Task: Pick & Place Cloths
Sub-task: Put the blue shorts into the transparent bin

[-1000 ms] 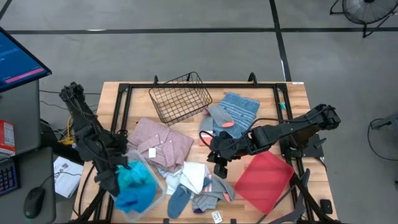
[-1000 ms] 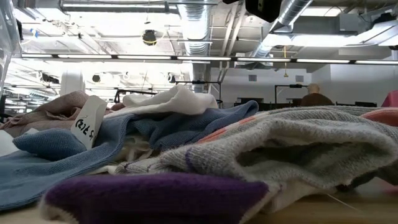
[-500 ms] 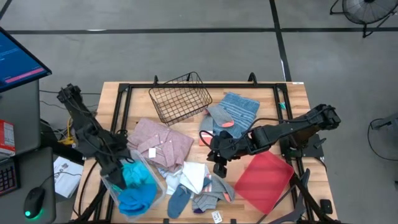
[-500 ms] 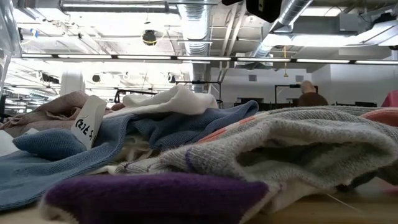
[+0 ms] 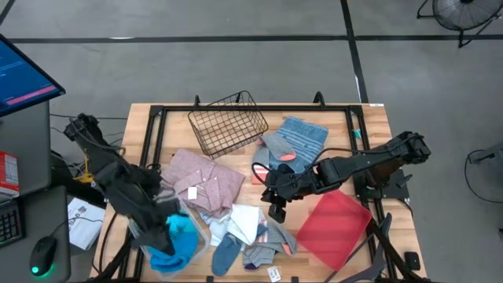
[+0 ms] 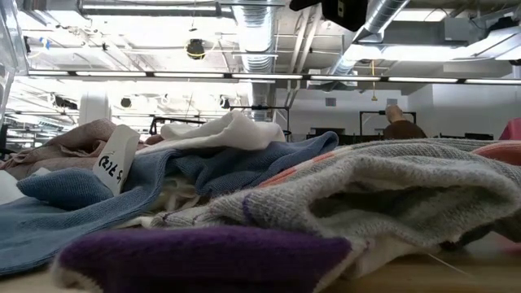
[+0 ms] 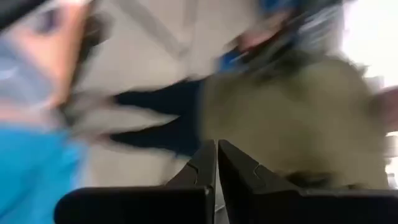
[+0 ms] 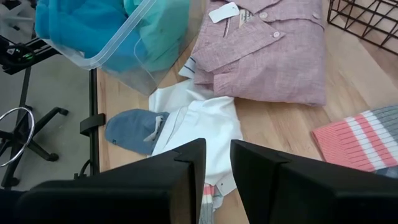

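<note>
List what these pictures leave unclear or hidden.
- Left gripper: fingers shut, but the left wrist view is motion-blurred, so whether cloth is pinched cannot be told.
- Clear bin: the turquoise cloth and blue cloth are cut off by the right wrist view's edge.
- Low view: the grey sock hides the table behind.

The only writing I can half make out is dark handwriting on a white tag (image 6: 115,163) standing up from a blue cloth (image 6: 65,195) in the low view. It seems to begin "R2" or "R2E", with another mark beneath, but I cannot read it with certainty. The paper tag (image 8: 224,12) on the dusty pink shirt (image 8: 273,56) ahead of my right wrist shows no legible print, the small label (image 5: 273,273) at the table's edge bears dark marks too small to read, and the blue screen (image 5: 23,79) beside the table carries a pink bar whose lettering I cannot make out.
</note>
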`<state>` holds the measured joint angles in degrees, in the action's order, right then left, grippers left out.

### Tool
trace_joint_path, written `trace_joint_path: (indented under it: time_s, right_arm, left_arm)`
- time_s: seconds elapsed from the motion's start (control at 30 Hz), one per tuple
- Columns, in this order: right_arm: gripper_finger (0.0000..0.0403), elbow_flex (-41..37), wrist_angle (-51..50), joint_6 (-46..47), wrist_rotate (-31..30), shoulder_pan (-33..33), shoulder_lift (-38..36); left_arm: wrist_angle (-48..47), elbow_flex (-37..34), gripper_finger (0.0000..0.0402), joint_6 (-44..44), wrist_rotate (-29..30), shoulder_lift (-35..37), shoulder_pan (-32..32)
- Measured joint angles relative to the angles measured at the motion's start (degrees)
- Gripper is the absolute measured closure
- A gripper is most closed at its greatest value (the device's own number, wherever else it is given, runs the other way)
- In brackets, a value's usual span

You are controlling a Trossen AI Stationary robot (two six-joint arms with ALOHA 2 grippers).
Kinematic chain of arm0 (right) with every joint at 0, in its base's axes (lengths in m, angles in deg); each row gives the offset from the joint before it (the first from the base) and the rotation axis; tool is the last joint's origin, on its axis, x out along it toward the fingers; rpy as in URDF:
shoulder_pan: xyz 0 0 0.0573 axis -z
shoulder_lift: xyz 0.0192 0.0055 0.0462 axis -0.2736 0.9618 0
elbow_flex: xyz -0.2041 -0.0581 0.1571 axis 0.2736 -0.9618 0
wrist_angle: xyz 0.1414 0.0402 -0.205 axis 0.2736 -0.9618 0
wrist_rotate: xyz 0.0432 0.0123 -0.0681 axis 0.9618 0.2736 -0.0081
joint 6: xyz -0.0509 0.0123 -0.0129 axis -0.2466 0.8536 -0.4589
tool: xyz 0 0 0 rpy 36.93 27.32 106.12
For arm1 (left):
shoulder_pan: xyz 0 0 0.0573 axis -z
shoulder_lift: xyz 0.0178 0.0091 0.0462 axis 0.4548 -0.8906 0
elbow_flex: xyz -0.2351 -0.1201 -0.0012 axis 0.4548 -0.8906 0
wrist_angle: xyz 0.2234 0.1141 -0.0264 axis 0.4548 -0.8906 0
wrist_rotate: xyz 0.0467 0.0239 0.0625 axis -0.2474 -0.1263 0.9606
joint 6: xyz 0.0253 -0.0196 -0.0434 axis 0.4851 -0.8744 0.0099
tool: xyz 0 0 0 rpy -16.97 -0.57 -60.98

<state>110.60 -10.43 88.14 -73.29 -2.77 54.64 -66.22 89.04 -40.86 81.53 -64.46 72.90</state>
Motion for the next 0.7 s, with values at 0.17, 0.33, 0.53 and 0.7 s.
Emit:
trace_joint_path:
  time_s: [0.17,0.33,0.53,0.7]
  right_arm:
    - [0.0330,0.0,-0.2,-0.1,0.0,0.5,0.0]
    - [0.0330,0.0,-0.3,-0.6,0.0,0.8,0.0]
    - [0.0330,0.0,-0.3,-2.1,0.0,0.8,0.0]
    - [0.0330,0.0,-0.4,-2.8,0.0,0.8,0.0]
  left_arm:
    - [-6.6,2.4,0.0401,4.1,-1.7,-7.9,3.5]
    - [-6.2,2.4,0.0401,4.6,-1.8,-13.7,6.5]
    - [-7.6,2.4,0.0401,3.2,1.9,-18.3,7.4]
    - [-14.3,2.4,0.0401,3.2,2.1,-22.6,6.8]
